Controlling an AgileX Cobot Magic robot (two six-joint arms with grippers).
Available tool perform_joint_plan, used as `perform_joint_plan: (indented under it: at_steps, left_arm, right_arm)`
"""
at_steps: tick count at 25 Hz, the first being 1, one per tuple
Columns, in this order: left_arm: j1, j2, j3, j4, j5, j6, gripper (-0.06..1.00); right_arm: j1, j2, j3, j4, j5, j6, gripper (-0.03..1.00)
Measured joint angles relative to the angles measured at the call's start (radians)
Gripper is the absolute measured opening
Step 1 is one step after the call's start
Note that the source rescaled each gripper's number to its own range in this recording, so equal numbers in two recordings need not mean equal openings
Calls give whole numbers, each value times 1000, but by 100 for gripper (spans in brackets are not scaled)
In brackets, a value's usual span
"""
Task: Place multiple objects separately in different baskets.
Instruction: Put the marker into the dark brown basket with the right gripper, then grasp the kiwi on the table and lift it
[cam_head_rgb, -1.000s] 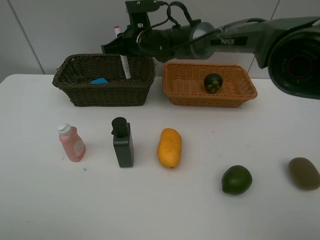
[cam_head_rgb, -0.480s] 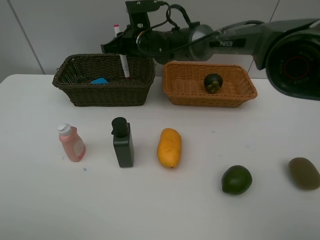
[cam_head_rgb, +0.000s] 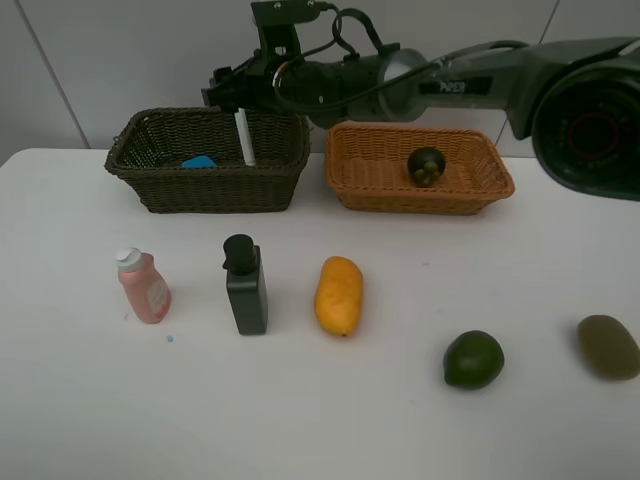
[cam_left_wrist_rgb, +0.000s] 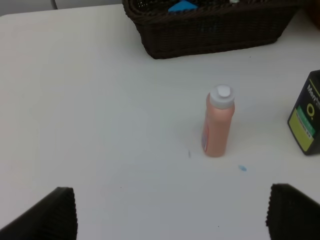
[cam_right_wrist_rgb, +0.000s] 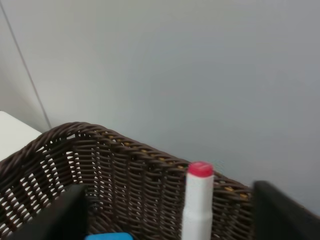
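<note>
Right hand (cam_head_rgb: 232, 95) spread just over white marker (cam_head_rgb: 244, 138) upright in dark basket (cam_head_rgb: 200, 185); left hand (cam_left_wrist_rgb: 172, 215) likewise spread

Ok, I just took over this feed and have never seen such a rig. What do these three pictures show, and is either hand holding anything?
It is a robot with two arms, each ending in a two-fingered hand. The wide picture comes from a camera mounted high, facing the white table. The other two come from a camera on each wrist, looking between that hand's fingers. In front sit a pink bottle, a black pump bottle, a mango, a lime and a kiwi. Behind are a dark basket with a blue flat item inside, and an orange basket with a mangosteen. The right hand reaches over the dark basket, open; a white marker stands in the basket between its fingers, not gripped. The left hand is open and empty, well back from and above the pink bottle.
</note>
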Motion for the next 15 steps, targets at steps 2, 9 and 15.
perform_joint_plan:
  at_steps: [2,9,15]
  left_arm:
    - [0,0,0,0,0,0,100]
    - [0,0,0,0,0,0,100]
    - [0,0,0,0,0,0,100]
  right_arm:
    - [0,0,0,0,0,0,97]
    - [0,0,0,0,0,2,100]
    - [0,0,0,0,1,2,100]
